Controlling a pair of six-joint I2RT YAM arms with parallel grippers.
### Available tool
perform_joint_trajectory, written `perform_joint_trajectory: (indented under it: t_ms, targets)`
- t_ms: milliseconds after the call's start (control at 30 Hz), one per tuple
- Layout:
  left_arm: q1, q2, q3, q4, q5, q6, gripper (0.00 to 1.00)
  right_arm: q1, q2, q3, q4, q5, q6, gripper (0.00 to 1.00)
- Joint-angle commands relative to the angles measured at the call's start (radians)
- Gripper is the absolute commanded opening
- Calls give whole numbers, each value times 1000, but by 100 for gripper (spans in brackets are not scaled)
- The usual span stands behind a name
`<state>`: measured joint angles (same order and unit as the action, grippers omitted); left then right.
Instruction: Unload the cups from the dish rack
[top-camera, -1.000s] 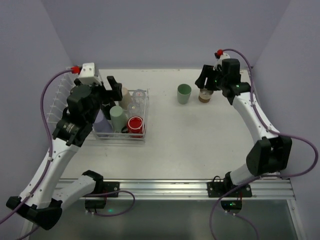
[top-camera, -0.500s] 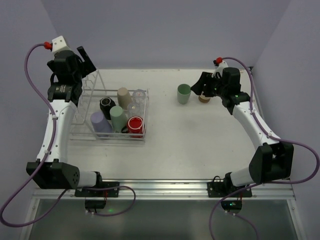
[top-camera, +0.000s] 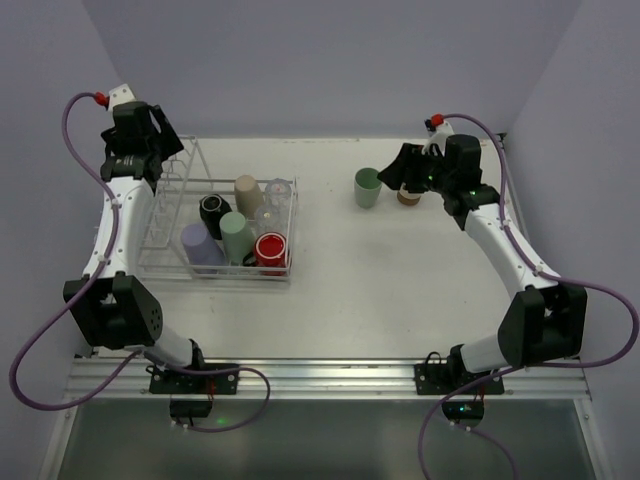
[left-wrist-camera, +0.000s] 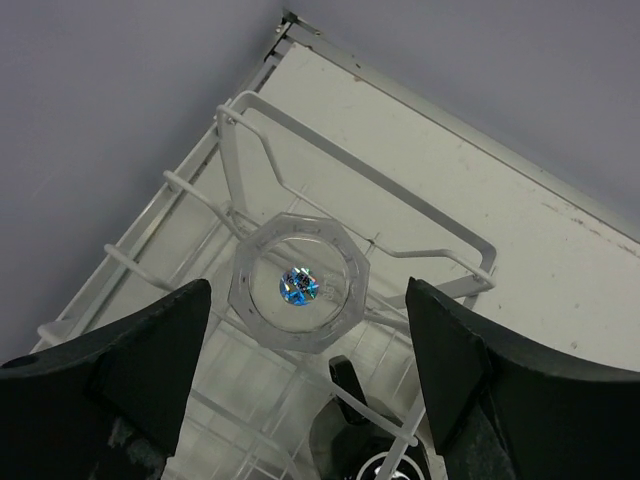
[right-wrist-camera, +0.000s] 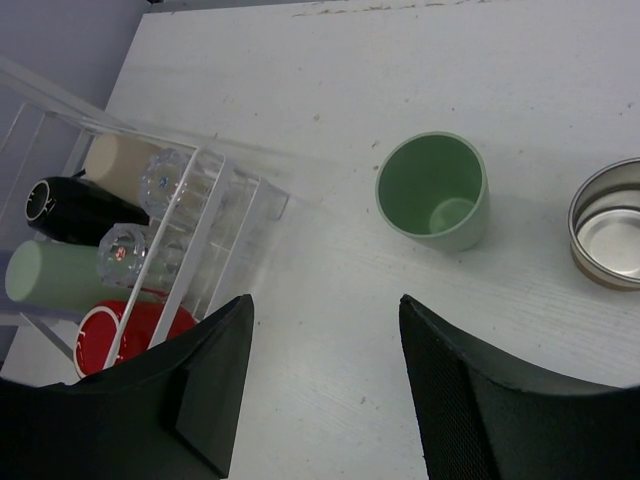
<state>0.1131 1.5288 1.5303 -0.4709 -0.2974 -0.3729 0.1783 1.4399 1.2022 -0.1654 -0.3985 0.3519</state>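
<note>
Left hand (left-wrist-camera: 305, 345): fingers wide apart, holding nothing; beyond it a clear cup (left-wrist-camera: 300, 283) lies in the dish rack (left-wrist-camera: 440, 235).
Right hand (right-wrist-camera: 325, 385): fingers apart, empty; just ahead a green cup (right-wrist-camera: 433, 190) stands upright on the table (right-wrist-camera: 330, 90), with a brown cup (right-wrist-camera: 610, 225) to its right.
Rack contents: lavender cup (top-camera: 200, 243), mint cup (top-camera: 237, 236), red cup (top-camera: 271, 248), black cup (top-camera: 214, 209), beige cup (top-camera: 248, 190).

The dish rack (top-camera: 240, 273) sits at the left of the table (top-camera: 400, 300), its basket holding a lavender cup (top-camera: 200, 243), mint green cup (top-camera: 237, 238), red cup (top-camera: 271, 248), black cup (top-camera: 214, 210), beige cup (top-camera: 248, 191) and clear cup (top-camera: 279, 192). Well to its right a pale green cup (top-camera: 368, 187) stands upright, with a brown cup (top-camera: 409, 197) near it, partly hidden by the right gripper (top-camera: 397, 175). The left gripper (top-camera: 168, 140) hangs over the rack's far-left corner.
</note>
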Motion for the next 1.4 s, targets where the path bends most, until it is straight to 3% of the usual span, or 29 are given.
perform_joint_trajectory:
  t_ms: [0, 100, 133, 200, 300, 400, 600, 700, 833, 933, 1067, 1133, 1367]
  targets:
    - [8, 19, 59, 46, 7, 26, 81, 3, -15, -10, 52, -39, 13, 62]
    - [10, 33, 59, 63, -2, 31, 72, 9, -10, -10, 50, -36, 13, 62]
    - [8, 33, 48, 69, -3, 31, 62, 10, -10, -10, 50, -37, 13, 62]
    - [10, 30, 41, 77, -9, 32, 54, 10, -9, -9, 50, -34, 12, 62]
    - [10, -4, 16, 90, -14, 32, 33, 15, -12, -12, 58, -40, 18, 62]
    - [10, -56, 5, 100, -3, 32, 25, 24, -15, -16, 76, -56, 30, 62]
    - [8, -221, -15, 95, 23, 22, 20, 55, -74, -73, 188, -74, 113, 66]
    - [7, -333, -89, 118, 104, -21, 20, 62, -130, -113, 260, -117, 166, 76]
    - [-21, -443, -261, 222, 469, -148, 20, 96, -196, -168, 401, -220, 261, 79]
    - [-98, -492, -408, 363, 645, -252, 20, 165, -240, -193, 493, -244, 323, 79]
    - [-257, -489, -516, 613, 748, -357, 19, 289, -263, -210, 607, -182, 398, 76]
    - [-282, -481, -556, 755, 799, -444, 19, 316, -269, -240, 683, -157, 441, 74]
    - [-380, -484, -659, 992, 811, -567, 17, 359, -240, -322, 866, -184, 559, 61]
